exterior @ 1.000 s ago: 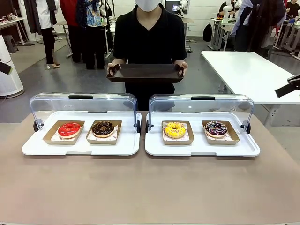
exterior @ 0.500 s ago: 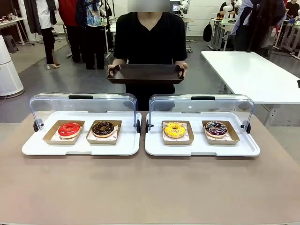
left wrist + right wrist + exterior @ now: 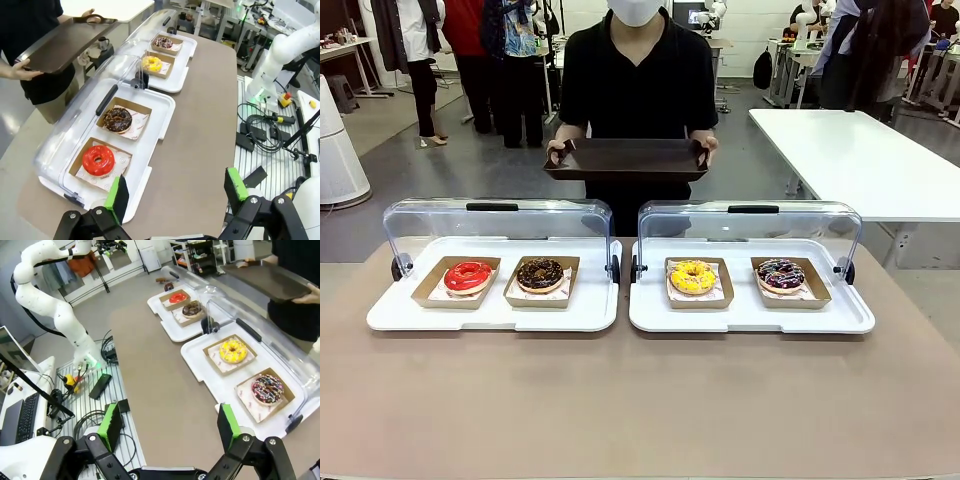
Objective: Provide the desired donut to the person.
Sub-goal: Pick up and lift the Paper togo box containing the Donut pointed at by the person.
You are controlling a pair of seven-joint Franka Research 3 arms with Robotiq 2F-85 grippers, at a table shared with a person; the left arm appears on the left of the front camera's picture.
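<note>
Four donuts lie in cardboard trays: red [image 3: 468,275], chocolate [image 3: 540,274], yellow [image 3: 693,276] and dark sprinkled [image 3: 780,274]. The person [image 3: 638,80] stands across the table, both hands on a bare dark serving tray [image 3: 626,158]. High over the table's left end, my left gripper [image 3: 176,189] is open and holds nothing, with the red donut [image 3: 98,160] and chocolate donut [image 3: 118,119] off to its side. My right gripper [image 3: 169,426] hangs open above the right end, and off to its side are the yellow donut [image 3: 233,350] and sprinkled donut [image 3: 268,388].
Two white display trays [image 3: 500,312] [image 3: 750,315] sit side by side, their clear lids [image 3: 490,220] tipped open toward the person. Bare brown tabletop [image 3: 640,400] lies in front of them. A white table [image 3: 850,150] stands back right, and bystanders are farther off.
Dark gripper parts that showed at the left and right edges of the front view a second ago have left the picture. The person has kept the serving tray at about the same height.
</note>
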